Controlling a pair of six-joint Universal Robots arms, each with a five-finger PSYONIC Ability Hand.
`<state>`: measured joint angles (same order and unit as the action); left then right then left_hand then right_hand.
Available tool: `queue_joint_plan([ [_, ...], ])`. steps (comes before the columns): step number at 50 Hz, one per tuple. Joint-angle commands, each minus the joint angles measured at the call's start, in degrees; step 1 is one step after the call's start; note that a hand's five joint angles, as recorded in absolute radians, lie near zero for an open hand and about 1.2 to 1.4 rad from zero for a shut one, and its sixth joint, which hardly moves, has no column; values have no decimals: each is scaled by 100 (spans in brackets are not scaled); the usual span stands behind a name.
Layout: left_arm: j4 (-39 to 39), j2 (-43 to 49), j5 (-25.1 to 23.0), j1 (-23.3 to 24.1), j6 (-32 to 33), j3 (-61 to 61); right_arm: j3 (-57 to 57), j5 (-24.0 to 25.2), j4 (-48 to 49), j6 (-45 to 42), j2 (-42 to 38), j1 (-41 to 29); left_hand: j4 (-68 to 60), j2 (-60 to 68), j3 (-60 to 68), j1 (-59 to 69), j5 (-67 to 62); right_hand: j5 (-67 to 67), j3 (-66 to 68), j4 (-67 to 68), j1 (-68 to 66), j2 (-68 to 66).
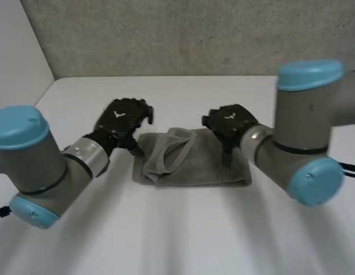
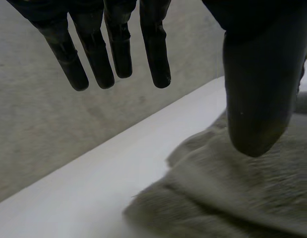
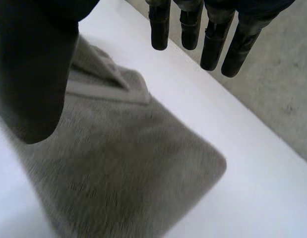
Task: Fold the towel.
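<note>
Flanking the towel's [image 1: 206, 166] edges, left hand [image 1: 124, 117] and right hand [image 1: 230, 121] hang open.

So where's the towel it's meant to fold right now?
The grey towel lies rumpled in the middle of the white table in the head view, with the left hand at its left end and the right hand at its right end.

No readable words or numbers; only a small white mark, undecipherable, on left hand [image 1: 124, 119] and right hand [image 1: 230, 121].
</note>
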<state>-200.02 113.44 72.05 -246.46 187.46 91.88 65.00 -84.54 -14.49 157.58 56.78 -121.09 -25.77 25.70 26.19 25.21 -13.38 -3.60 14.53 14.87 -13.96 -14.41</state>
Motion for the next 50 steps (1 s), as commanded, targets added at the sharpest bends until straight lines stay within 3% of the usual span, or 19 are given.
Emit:
queue_joint_plan([
  [1,-11,196,-24,669,-61,58,1601,210,867,-8,719,463,294,-287,-336,-238,55,150,-242,-277,186,230],
  [15,-72,1251,134,775,-17,-575,2614,219,1774,36,791,543,193,-186,-235,-137,-46,49,-142,-176,85,130],
  [18,-99,1401,485,723,-17,-689,2658,219,1870,36,747,543,176,-170,-218,-121,-63,-1,-91,-126,35,79],
  [22,-107,1497,1361,477,-26,-899,2693,219,2019,36,729,543,159,-153,-202,-104,-79,-85,-7,-42,-49,-5],
  [23,-107,1497,1364,476,-26,-900,2728,219,2107,36,729,552,159,-153,-201,-104,-80,-202,110,75,-166,-122],
  [25,-169,1497,1968,275,-43,-970,2763,219,2186,36,729,552,193,-186,-235,-137,-46,-370,277,243,-334,-289],
  [28,-274,1480,2286,108,-70,-944,2859,219,2397,36,720,552,193,-186,-235,-137,-46,-840,747,713,-804,-759],
  [50,-318,1119,2296,134,-70,-425,2948,148,2811,-43,281,560,294,-287,-336,-238,55,-1869,1776,1741,-1833,-1788],
])
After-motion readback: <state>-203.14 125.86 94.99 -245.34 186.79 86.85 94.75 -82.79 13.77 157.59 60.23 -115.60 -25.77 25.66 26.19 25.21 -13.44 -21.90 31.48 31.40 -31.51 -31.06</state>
